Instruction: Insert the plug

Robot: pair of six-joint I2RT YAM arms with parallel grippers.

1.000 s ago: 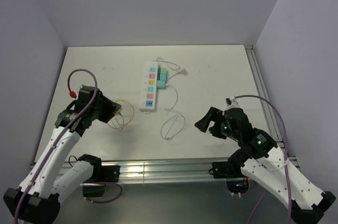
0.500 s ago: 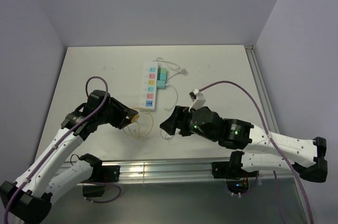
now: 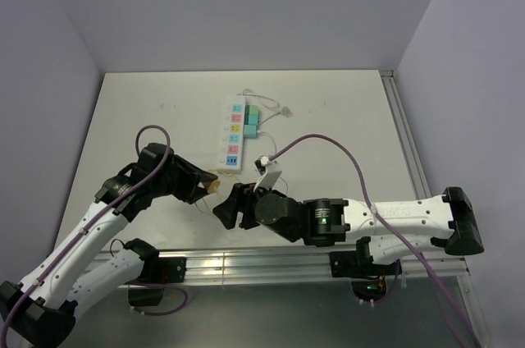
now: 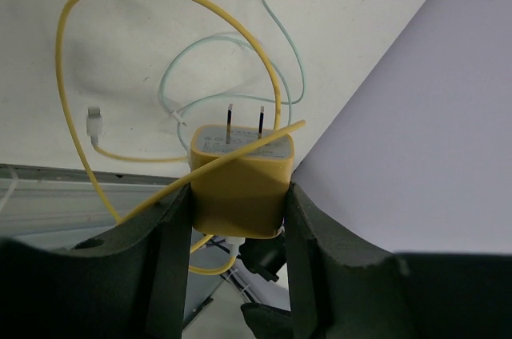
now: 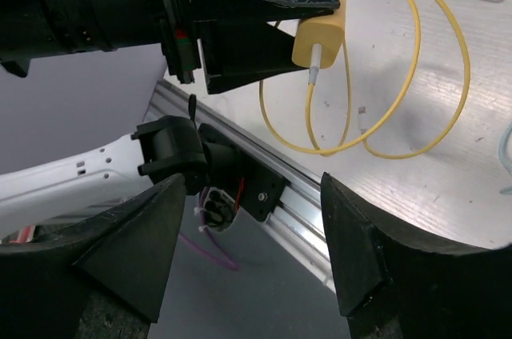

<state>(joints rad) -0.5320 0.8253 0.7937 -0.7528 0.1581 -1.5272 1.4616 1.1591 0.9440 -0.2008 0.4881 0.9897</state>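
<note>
Gripping the plug (image 4: 240, 183) by its two sides, the left gripper (image 4: 238, 203) has its fingers closed tight on the yellow body, and the two prongs (image 4: 230, 119) point away from the wrist. In the top view the plug sits over the near part of the table (image 3: 344, 118), just in front of the strip (image 3: 232, 133) but clear of it. The yellow cable (image 5: 448, 59) leaves the plug's back end through a white connector and falls in a wide loop onto the table. One strand crosses the plug's face in the left wrist view. A teal cable (image 4: 292, 43) curls on the table beyond the prongs. The right gripper (image 3: 225, 210) is just beside the left one and faces it. Its fingers are spread wide with nothing between them, and they touch neither the plug nor the cable. Two teal plugs (image 3: 253, 118) sit on the strip's right side.
</note>
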